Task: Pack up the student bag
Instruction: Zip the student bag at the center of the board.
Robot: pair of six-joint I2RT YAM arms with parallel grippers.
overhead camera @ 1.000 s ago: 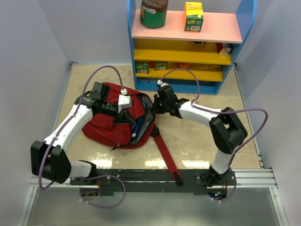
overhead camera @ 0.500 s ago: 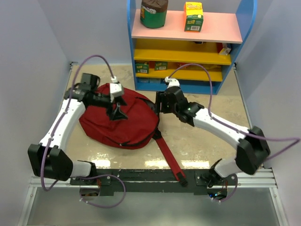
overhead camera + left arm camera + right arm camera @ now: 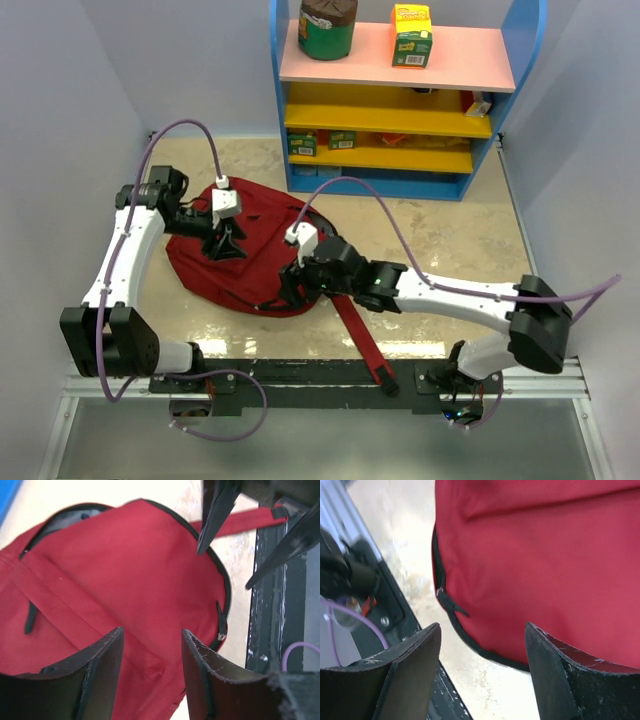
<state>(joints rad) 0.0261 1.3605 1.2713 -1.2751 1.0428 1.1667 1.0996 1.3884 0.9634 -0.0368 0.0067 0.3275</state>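
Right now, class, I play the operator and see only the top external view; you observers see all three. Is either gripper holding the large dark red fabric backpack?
Observer: No. The right wrist view shows the right gripper with its fingers apart over the dark red fabric backpack and nothing between them.
Operator: And the other arm?
Observer: The left wrist view shows the left gripper open too, over the backpack's flat side, gripping nothing.
Operator: Where is a zipper pull I could go for?
Observer: In the right wrist view a dark zipper pull lies on the backpack's edge, close ahead of one of the right gripper's fingers.
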